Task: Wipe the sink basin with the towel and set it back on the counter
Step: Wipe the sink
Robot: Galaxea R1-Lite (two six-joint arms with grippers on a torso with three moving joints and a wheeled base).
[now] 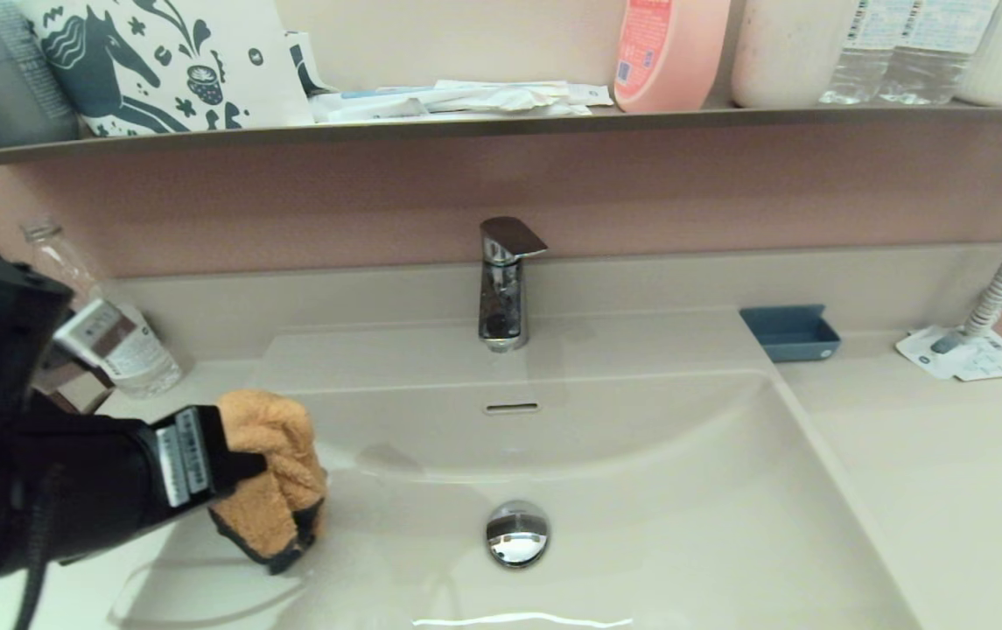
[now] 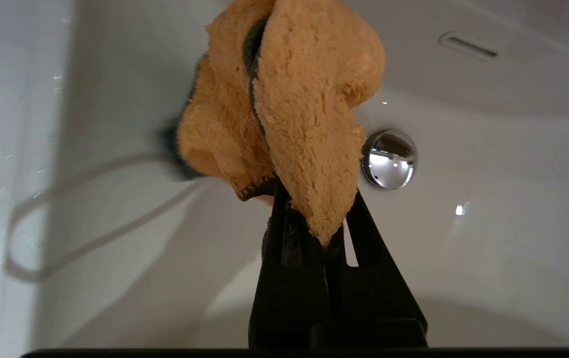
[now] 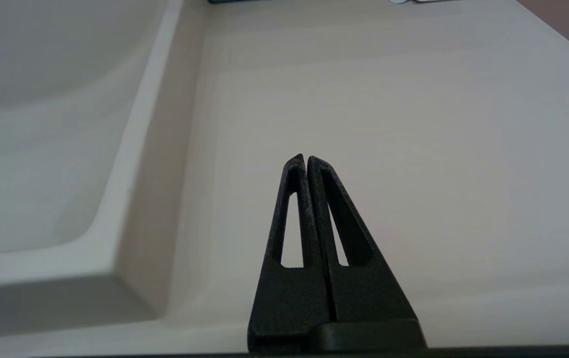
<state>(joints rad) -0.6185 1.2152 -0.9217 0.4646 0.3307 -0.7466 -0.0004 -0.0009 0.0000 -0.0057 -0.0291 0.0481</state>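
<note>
My left gripper (image 1: 242,468) is shut on the yellow-orange towel (image 1: 275,472), which is bunched at the left side of the cream-white sink basin (image 1: 641,490). In the left wrist view the towel (image 2: 294,109) is pinched between the black fingers (image 2: 274,223), its dark edge hanging down, with the basin floor (image 2: 488,209) behind it. The chrome drain plug (image 1: 517,532) lies to the right of the towel, apart from it. My right gripper (image 3: 306,158) is shut and empty, parked over the counter (image 3: 413,124) right of the basin; it does not show in the head view.
The chrome faucet (image 1: 503,282) stands behind the basin above the overflow slot (image 1: 511,408). A small blue tray (image 1: 789,332) and a leaflet (image 1: 969,353) lie on the right counter (image 1: 947,455). A plastic bottle (image 1: 107,324) stands at the back left. A shelf (image 1: 501,122) with bottles runs above.
</note>
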